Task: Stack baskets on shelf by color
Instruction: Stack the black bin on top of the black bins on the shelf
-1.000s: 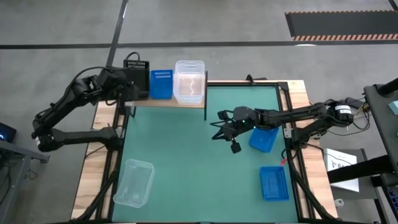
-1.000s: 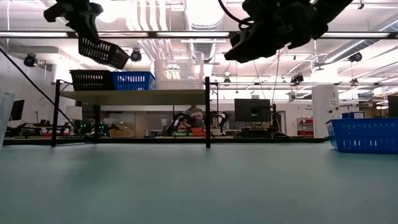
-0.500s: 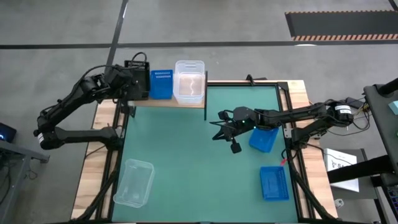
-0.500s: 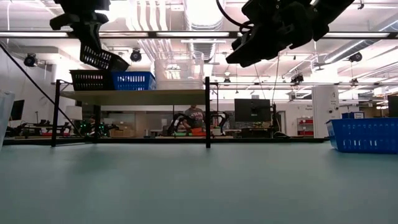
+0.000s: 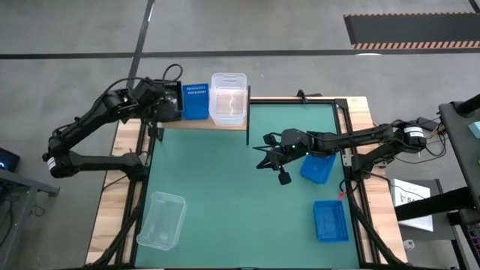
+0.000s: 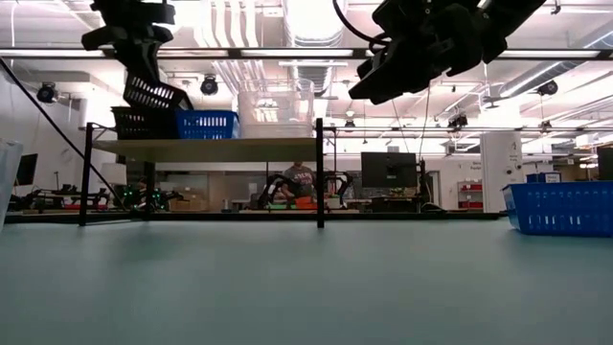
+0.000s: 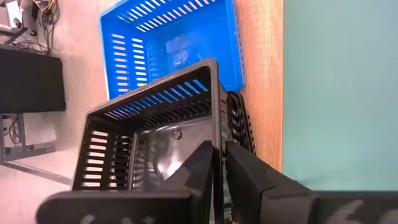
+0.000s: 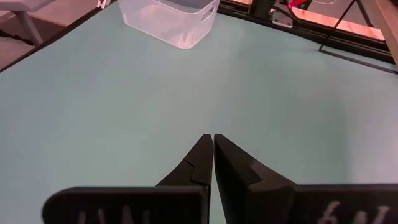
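Note:
The shelf (image 5: 202, 124) stands at the mat's far left edge. On its board are a black basket (image 6: 142, 123), a blue basket (image 5: 195, 100) and a clear basket (image 5: 229, 97). My left gripper (image 7: 225, 163) is shut on a second black basket (image 6: 153, 93), which hangs tilted just over the black one on the shelf. My right gripper (image 8: 213, 155) is shut on nothing, in the air over the mat's right half (image 5: 262, 156). Two more blue baskets (image 5: 318, 166) (image 5: 330, 220) and a clear one (image 5: 161, 220) sit on the mat. My left gripper pinches one side wall (image 7: 217, 134) of the black basket, one finger (image 7: 202, 165) inside the basket and one (image 7: 245, 171) outside. The fingers slant down toward the shelf. The basket hangs tilted, its low end at the rim of the shelf's black basket (image 7: 239, 121).
The shelf's black frame posts (image 6: 319, 172) stand at its corners. The mat (image 5: 240, 210) lies open between the clear basket at the near left and the blue baskets at the right. A wooden table edge (image 5: 367, 120) borders the mat.
My left gripper has moved toward the shelf and a little down with the black basket. The basket has tipped back nearer to level, and its low end has come down to the black basket on the shelf.

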You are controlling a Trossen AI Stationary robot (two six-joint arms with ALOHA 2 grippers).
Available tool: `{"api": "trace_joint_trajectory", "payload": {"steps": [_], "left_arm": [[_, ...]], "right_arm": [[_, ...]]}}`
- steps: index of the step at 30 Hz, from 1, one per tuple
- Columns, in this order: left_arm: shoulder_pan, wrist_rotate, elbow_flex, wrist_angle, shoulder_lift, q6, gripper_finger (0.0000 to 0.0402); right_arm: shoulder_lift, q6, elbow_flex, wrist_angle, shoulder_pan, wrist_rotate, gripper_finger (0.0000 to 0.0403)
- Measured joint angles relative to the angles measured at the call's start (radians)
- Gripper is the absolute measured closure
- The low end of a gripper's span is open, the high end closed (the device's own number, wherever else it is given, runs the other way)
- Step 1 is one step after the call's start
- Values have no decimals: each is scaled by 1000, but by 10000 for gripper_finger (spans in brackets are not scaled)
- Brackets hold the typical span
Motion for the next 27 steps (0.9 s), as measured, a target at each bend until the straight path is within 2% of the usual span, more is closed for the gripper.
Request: {"api": "trace_joint_trajectory", "payload": {"steps": [27], "left_arm": [[0, -1, -2, -62, -15, 2, 376]], "right_arm": [[0, 17, 0, 0, 0, -1, 394]]}}
